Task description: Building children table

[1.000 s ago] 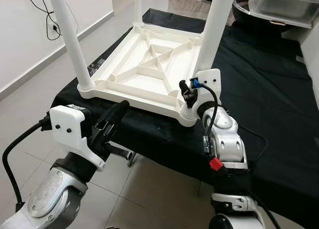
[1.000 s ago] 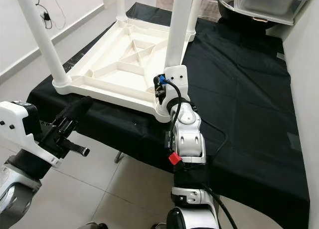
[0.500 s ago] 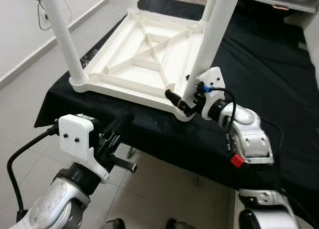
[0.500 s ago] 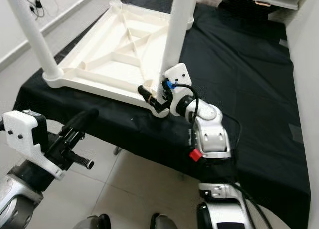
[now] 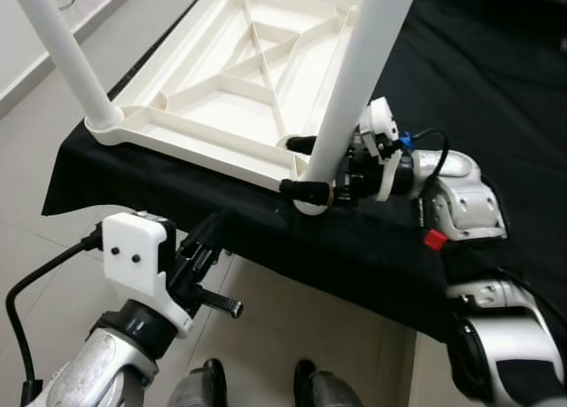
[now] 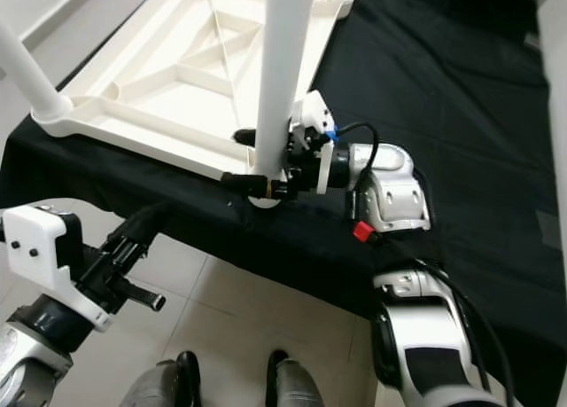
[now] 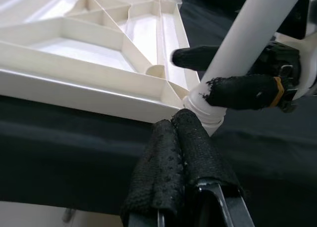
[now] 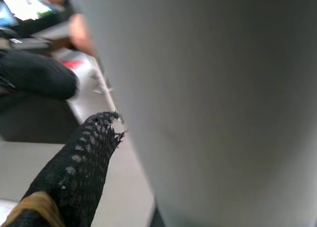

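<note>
Two black fingers of my right tool (image 5: 306, 169) now stand open around the white plastic table leg (image 5: 354, 79), having swung sideways; seating it follows.

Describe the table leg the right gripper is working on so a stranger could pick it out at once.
On the black-covered bench lies an upturned white plastic tabletop with round white legs standing up. The one meant is the white leg at the near right corner; unlike the near left leg, it has the right gripper straddling its base.

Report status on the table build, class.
Right claw astride the near table leg at its socket. Left claw shut, low by the tabletop edge. Nothing blocking.
</note>
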{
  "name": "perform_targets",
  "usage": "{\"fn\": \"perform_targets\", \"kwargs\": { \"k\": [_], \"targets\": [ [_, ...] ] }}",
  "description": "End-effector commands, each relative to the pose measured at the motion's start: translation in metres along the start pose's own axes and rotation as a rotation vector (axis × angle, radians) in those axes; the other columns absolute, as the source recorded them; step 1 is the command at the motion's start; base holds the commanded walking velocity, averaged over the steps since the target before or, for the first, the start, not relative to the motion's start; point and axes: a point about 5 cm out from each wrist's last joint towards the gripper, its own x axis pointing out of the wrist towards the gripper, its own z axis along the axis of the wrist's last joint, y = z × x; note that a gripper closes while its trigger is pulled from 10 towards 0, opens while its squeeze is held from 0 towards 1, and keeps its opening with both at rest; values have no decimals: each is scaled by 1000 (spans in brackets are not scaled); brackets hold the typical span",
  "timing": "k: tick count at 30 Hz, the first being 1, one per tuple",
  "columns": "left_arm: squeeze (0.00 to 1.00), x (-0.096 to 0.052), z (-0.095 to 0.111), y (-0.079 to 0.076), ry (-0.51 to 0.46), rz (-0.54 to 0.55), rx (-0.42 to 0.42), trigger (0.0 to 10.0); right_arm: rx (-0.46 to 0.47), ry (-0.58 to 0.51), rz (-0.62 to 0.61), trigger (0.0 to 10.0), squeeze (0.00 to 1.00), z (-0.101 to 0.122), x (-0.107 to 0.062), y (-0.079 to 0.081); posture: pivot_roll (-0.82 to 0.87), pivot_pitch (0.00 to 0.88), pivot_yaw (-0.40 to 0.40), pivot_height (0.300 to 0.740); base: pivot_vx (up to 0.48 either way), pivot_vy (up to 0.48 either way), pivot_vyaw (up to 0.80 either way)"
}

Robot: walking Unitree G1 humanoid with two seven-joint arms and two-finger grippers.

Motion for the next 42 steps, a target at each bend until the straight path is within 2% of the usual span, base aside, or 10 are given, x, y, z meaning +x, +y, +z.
{"fn": "perform_targets", "kwargs": {
  "k": [1,8,9,23,26,27,29,31,36,42],
  "targets": [
    [0,-4,0,-4,7,-14,-10,10000,21,-21,111,10000,0,-6,14,3,256,440,-48,740,0,0,0],
    [0,-4,-2,-5,29,-9,-7,10000,53,-127,217,10000,0,7,32,-2,277,451,-57,740,0,0,0],
    [0,-4,-2,-5,29,-2,-6,10000,55,-152,216,0,0,10,33,-5,276,451,-60,740,0,0,0],
    [0,-2,0,-8,28,-21,3,10000,60,-189,73,0,0,7,-15,-16,221,397,-62,740,0,0,0],
    [0,-1,1,-7,15,-25,22,10000,87,-122,-344,0,0,-11,-26,-24,159,341,-123,740,0,0,0],
    [0,-1,2,-6,2,-15,28,10000,110,46,-937,0,0,-37,-51,-21,136,293,-141,740,0,0,0],
    [0,-1,2,-6,2,-15,28,10000,110,46,-937,0,0,-37,-51,-21,136,293,-141,740,0,0,0],
    [0,5,1,-1,-24,0,31,10000,128,324,-1557,0,0,-80,-99,39,22,199,-95,740,0,0,0],
    [0,26,1,2,-58,-52,23,10000,121,334,-1464,0,0,-98,-84,58,31,155,-52,740,0,0,0],
    [0,45,6,3,-97,-124,51,10000,24,184,-1358,0,0,-80,-35,2,48,88,-37,740,0,0,0]
  ]
}}
